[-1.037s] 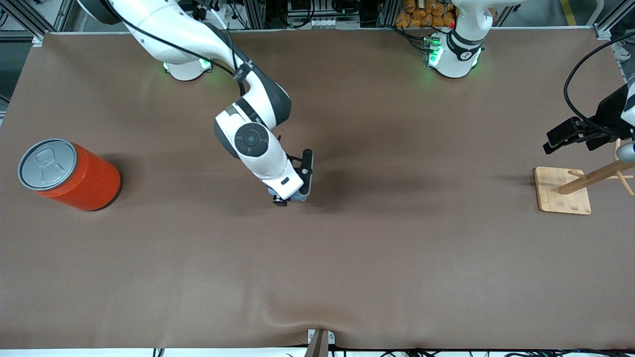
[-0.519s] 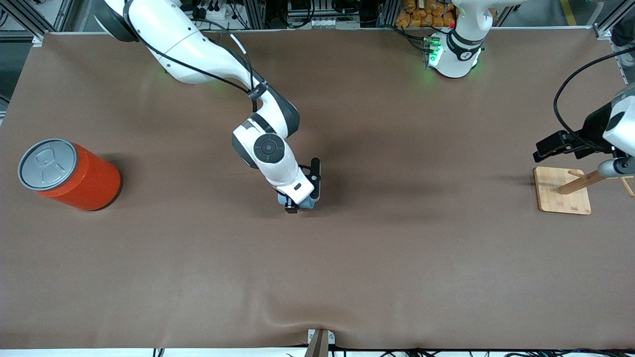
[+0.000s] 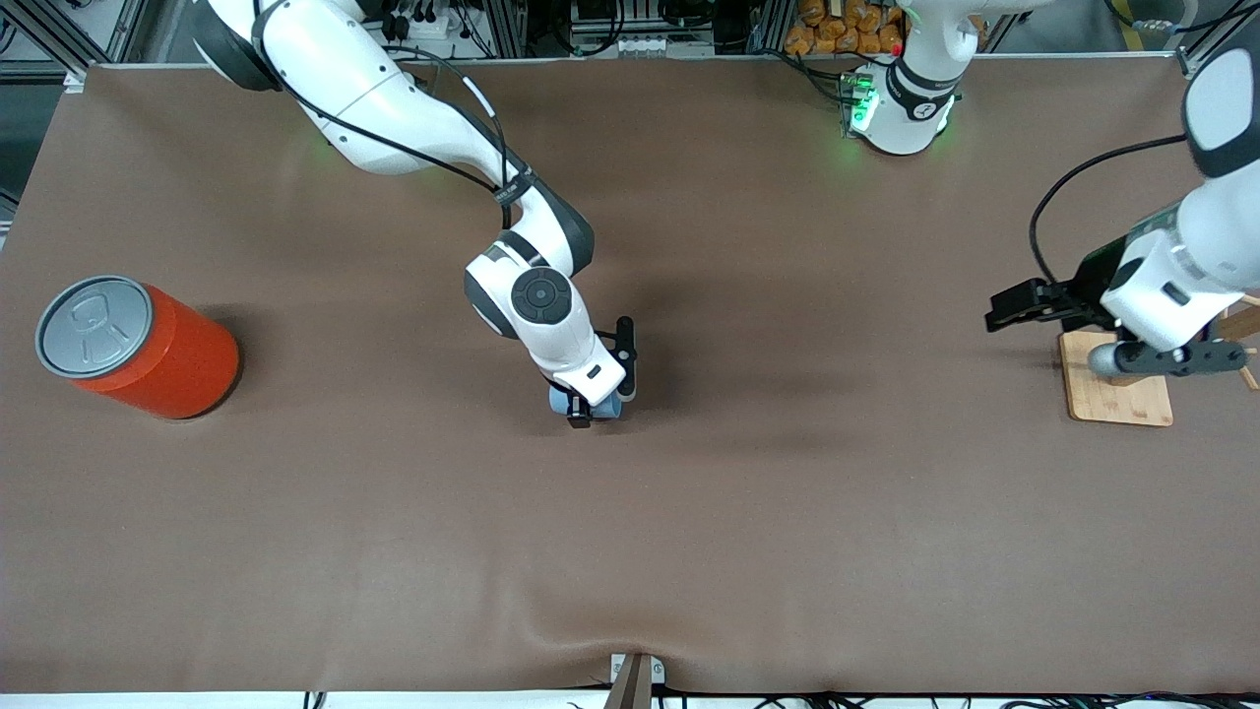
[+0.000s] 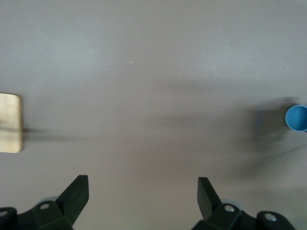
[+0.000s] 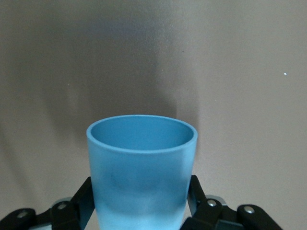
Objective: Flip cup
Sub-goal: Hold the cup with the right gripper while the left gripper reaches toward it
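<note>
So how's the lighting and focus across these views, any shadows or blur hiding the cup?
Front view: even light, soft shadow beside the right gripper, which largely hides the cup. Right wrist view: cup sharp, broad shadow on the table. Left wrist view: slightly soft, long shadows; left gripper open.

Brown mat (image 3: 787,512) covered whole table, wrinkled at edge nearest front camera. Aluminium framing (image 3: 59,39) and cable clutter (image 3: 630,30) ran along mat's edge by arm bases. Soft shadows lay on mat; green light glowed there.
</note>
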Robot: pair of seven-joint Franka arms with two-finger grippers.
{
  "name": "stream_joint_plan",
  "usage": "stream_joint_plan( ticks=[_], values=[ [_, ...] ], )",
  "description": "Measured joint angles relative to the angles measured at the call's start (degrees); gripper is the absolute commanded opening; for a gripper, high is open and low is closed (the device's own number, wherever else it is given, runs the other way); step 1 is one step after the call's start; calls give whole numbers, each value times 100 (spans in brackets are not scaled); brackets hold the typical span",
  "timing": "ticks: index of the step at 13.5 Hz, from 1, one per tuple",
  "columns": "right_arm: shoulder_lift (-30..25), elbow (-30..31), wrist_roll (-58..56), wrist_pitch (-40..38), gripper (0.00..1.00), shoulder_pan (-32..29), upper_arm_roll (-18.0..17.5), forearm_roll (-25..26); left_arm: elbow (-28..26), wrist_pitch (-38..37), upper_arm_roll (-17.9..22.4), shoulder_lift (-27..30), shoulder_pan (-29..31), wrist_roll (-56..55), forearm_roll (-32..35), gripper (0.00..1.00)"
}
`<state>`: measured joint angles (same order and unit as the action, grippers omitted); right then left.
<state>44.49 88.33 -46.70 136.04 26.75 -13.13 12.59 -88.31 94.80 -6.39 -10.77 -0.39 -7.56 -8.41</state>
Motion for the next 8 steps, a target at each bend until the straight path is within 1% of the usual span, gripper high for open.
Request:
stream_joint_plan(
  ticks=[1, 2, 4, 6, 8],
  values=[
    [1, -5, 0, 6, 84, 0, 3, 1, -23, 143, -39, -116, -11, 0, -95, 100],
    [1, -13, 0, 9, 87, 0, 6, 2, -66, 310, -73, -231, -20, 0, -181, 100],
    [1, -21, 0, 21, 100, 0, 6, 6, -229, 690, -110, -412, -66, 0, -331, 100],
    [1, -34, 0, 24, 100, 0, 10, 7, -492, 1085, -112, -526, -95, 0, -713, 100],
    [1, -62, 3, 24, 100, -1, 20, 7, -720, 1266, -108, -638, -83, 0, -1293, 100]
  ],
)
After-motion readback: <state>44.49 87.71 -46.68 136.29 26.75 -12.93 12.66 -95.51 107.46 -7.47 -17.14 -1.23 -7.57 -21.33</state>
